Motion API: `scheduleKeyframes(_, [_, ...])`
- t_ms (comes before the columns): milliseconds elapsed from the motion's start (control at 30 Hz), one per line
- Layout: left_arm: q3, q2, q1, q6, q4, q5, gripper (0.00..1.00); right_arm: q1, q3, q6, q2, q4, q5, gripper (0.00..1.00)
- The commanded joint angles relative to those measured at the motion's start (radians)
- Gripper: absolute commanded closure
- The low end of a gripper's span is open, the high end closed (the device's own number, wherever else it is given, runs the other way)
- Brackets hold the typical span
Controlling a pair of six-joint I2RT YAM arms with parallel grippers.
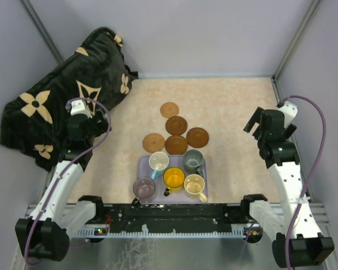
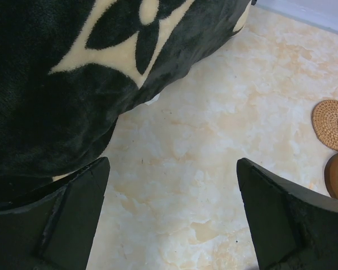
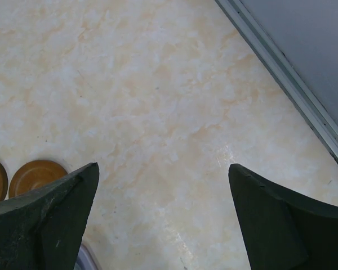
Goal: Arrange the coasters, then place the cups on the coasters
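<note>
Left gripper (image 2: 172, 163): fingers spread, empty, frame left beside blanket (image 1: 62, 95).
Right gripper (image 3: 163, 166): spread, empty, frame right.
Coasters (image 1: 176, 144): clustered, frame centre.
Cups (image 1: 173, 178): lower centre, on tray (image 1: 143, 167); purple one possibly overhanging.

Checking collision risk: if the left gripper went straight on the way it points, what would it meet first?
The left gripper, open, would probably meet the black plush blanket with cream flowers first; the bare beige marbled tabletop lies just beside that line, though depth is unclear.

Overhead view, two downward wrist close-ups
</note>
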Motion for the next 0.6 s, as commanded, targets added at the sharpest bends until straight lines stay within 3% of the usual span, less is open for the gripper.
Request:
scheduleKeyframes(0, [0.035,0.004,0.001,-0.005,-0.004,-0.011,0.00,-0.007,-0.001,-0.009,-0.017,0.017,0.031,0.01])
scheduleKeyframes(433, [0.047,0.008,0.000,0.005,-0.012,-0.013,0.00,-0.007,-0.003,-0.010,-0.033,0.030,0.000,0.01])
scheduleKeyframes(567, [0.061,0.016,0.000,0.035,-0.011,0.059,0.00,-0.007,-0.022,-0.024,-0.053,0.060,-0.045,0.01])
